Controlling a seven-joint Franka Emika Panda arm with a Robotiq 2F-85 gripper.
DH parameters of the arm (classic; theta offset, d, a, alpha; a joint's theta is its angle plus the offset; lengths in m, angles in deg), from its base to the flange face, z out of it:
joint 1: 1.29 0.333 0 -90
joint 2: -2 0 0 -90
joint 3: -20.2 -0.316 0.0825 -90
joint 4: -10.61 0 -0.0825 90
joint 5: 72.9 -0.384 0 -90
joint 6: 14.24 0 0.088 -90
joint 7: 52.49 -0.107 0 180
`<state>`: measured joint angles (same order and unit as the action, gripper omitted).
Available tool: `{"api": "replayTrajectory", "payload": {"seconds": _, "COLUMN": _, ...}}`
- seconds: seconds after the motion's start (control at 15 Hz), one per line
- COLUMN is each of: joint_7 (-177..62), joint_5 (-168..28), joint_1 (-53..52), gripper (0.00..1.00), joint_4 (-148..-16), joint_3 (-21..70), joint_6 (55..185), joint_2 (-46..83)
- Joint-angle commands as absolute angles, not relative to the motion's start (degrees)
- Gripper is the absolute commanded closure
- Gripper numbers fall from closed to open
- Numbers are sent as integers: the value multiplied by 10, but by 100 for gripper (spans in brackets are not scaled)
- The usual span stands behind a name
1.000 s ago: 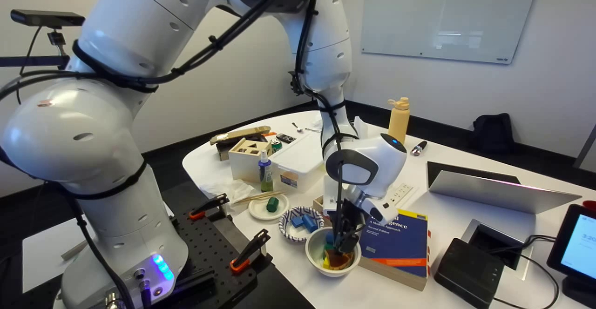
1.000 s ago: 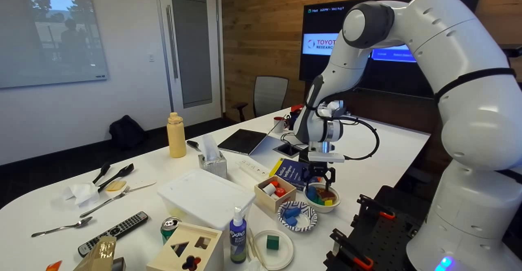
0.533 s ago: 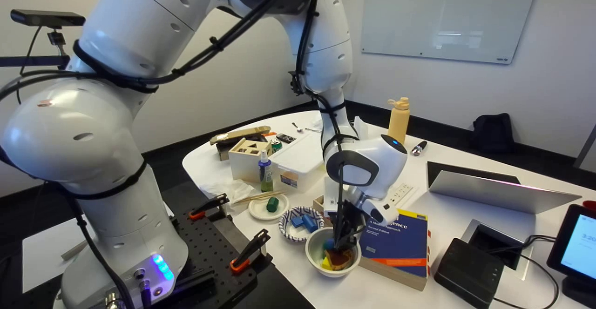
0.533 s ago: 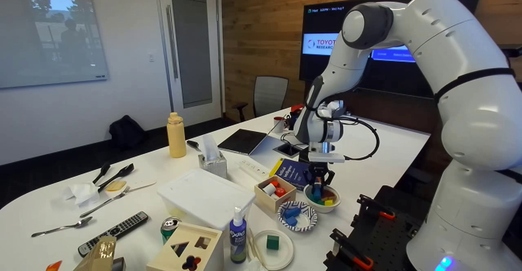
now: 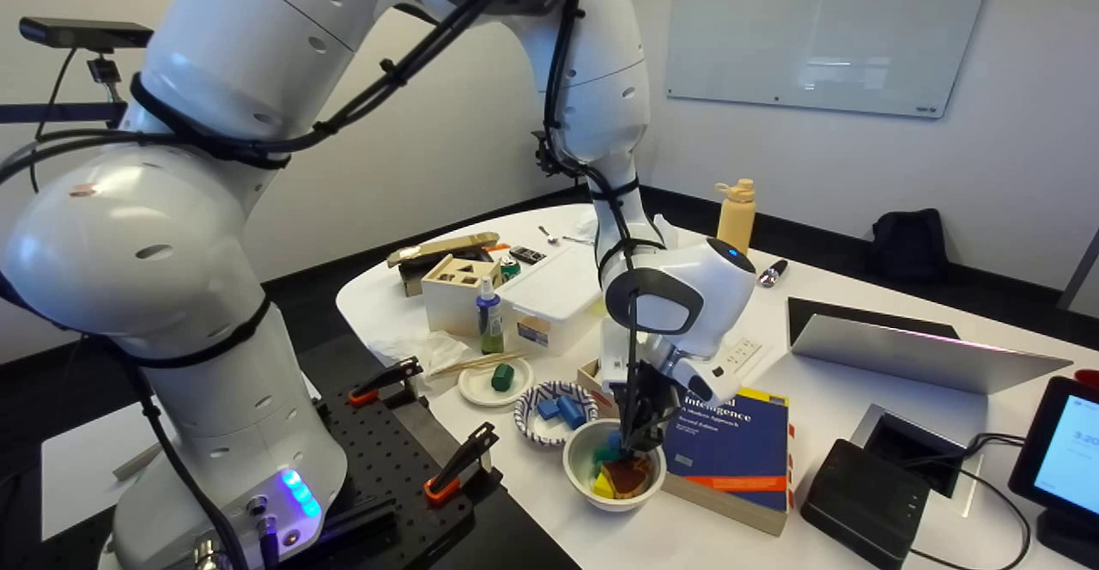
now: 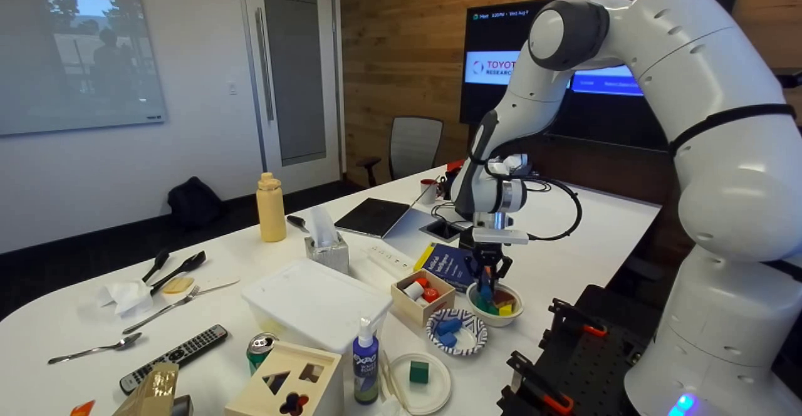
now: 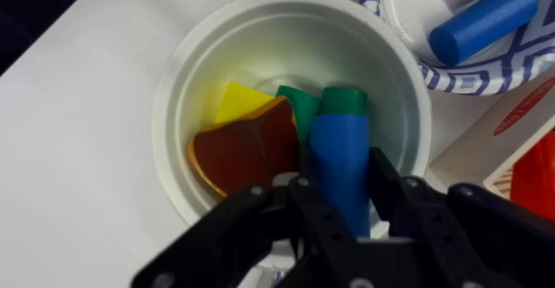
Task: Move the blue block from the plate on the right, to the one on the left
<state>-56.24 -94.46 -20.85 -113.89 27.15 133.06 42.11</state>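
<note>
A blue block (image 7: pixel 340 136), long and rounded, stands upright in the wrist view with a finger pressed to each side; my gripper (image 7: pixel 341 162) is shut on it. Just over the white bowl (image 5: pixel 582 482), the plate on the right, the gripper (image 6: pixel 487 281) points down in both exterior views. Inside the bowl lie a yellow piece (image 7: pixel 243 101), green pieces (image 7: pixel 343 100) and a brown toast-like piece (image 7: pixel 249 151). The patterned dish (image 6: pixel 474 343), the plate on the left, touches or nearly touches the bowl and holds two blue blocks (image 6: pixel 448 326).
Close behind the bowl sit a wooden box (image 6: pixel 404 304) of red and white pieces and a thick blue book (image 5: pixel 730 441). A white plate (image 6: pixel 438 397) bearing a green block (image 6: pixel 418 372) lies beyond the patterned dish, near a spray bottle (image 6: pixel 366 366) and a lidded bin (image 6: pixel 313 297).
The fingers have come together on the blue block in the bowl. Since half a second ago the hand has risen slightly, with the block between its fingers.
</note>
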Motion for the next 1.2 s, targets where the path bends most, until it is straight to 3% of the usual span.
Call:
{"api": "replayTrajectory", "payload": {"seconds": 0.0, "joint_7": -549, "joint_5": -929, "joint_1": -192, "gripper": 92, "joint_4": -1198, "joint_3": 260, "joint_6": 1289, "joint_2": 329}}
{"api": "replayTrajectory", "payload": {"seconds": 0.33, "joint_7": -491, "joint_5": -934, "joint_1": -166, "gripper": 92, "joint_4": -1257, "joint_3": 211, "joint_6": 1278, "joint_2": 279}}
{"api": "replayTrajectory", "payload": {"seconds": 1.13, "joint_7": -500, "joint_5": -908, "joint_1": -121, "gripper": 92, "joint_4": -1257, "joint_3": 205, "joint_6": 1347, "joint_2": 352}}
